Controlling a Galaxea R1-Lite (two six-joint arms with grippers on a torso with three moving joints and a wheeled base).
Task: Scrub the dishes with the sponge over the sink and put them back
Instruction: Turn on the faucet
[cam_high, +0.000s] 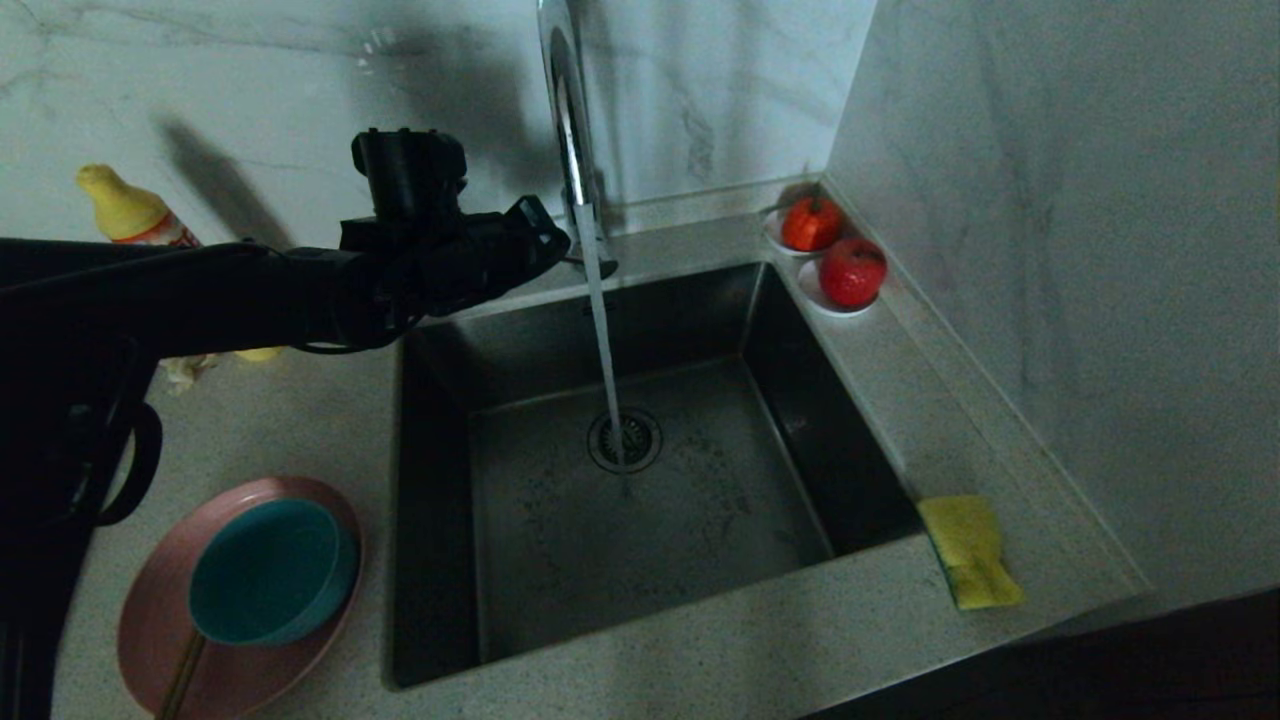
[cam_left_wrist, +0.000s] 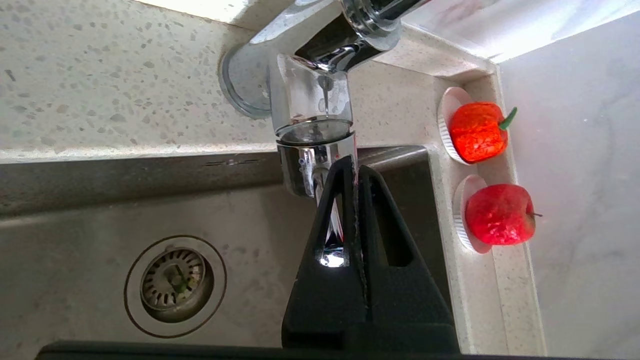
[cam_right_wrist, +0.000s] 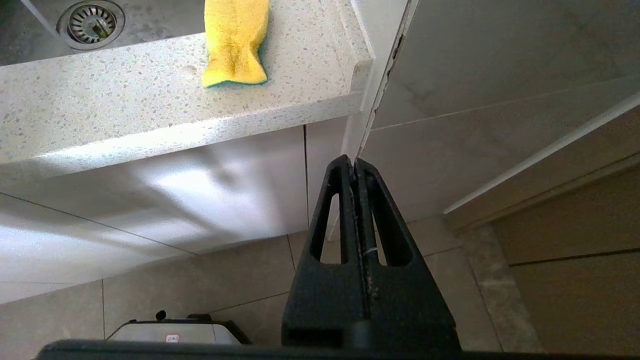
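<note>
The sink (cam_high: 770, 340) is a deep dark basin, and water (cam_high: 605, 340) runs from the chrome faucet (cam_high: 565, 110) onto its drain (cam_high: 625, 440). My left gripper (cam_high: 553, 240) is shut with nothing in it, and its tips (cam_left_wrist: 355, 167) rest right by the faucet's lower body (cam_left_wrist: 310, 105). The pink plate (cam_high: 150, 630) lies on the counter at the front left. On it sit the teal bowl (cam_high: 265, 570) and the chopsticks (cam_high: 180, 680). The yellow sponge (cam_high: 970, 550) lies at the sink's front right corner. My right gripper (cam_right_wrist: 354, 165) hangs shut and empty out past the counter's front edge, higher than the sponge (cam_right_wrist: 235, 40).
Two red fruits on white saucers (cam_high: 830, 250) stand at the back right corner against the wall. A yellow-capped bottle (cam_high: 130, 210) stands at the back left behind my left arm. A marble wall closes the right side.
</note>
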